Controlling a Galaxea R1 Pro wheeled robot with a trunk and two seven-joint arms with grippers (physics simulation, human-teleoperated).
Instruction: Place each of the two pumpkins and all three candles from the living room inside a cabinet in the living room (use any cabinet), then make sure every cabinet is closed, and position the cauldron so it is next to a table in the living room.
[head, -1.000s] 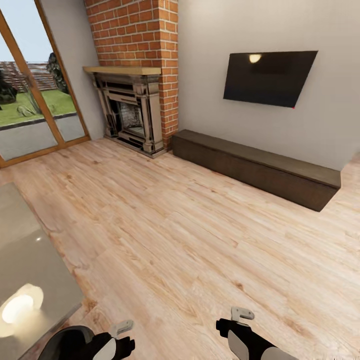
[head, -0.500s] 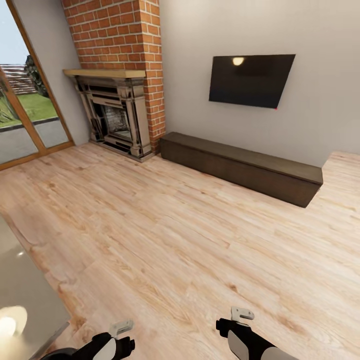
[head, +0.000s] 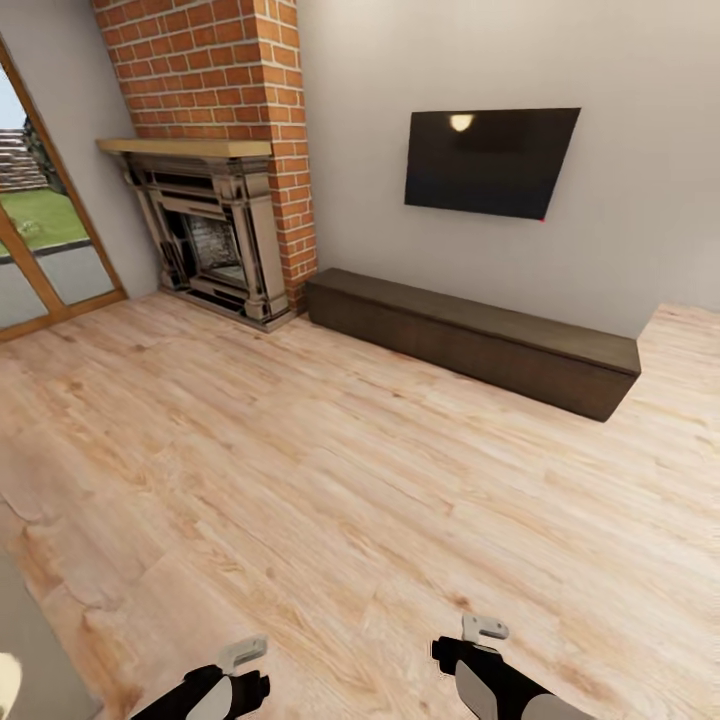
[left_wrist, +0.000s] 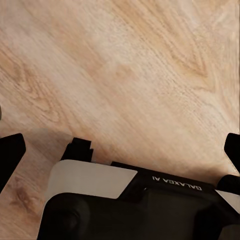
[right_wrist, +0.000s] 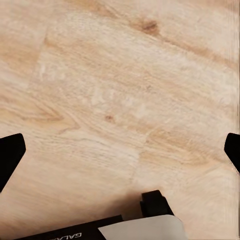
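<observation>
View: swings right since a moment ago; the bench edge nearly gone, cabinet shut, more central.
Jaws: both apart, empty.

Dark brown cabinet, red brick chimney, black television, grey wall, pale grained wooden floor.

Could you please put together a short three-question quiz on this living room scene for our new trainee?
1. True or false: the cabinet has a drawer pulled out.
2. What hangs on the wall above the cabinet? A) a mirror B) a dark TV C) a shelf
3. What stands left of the cabinet, against the brick column?

Key: 1. False, its fronts look flush. 2. B. 3. The fireplace.
</observation>
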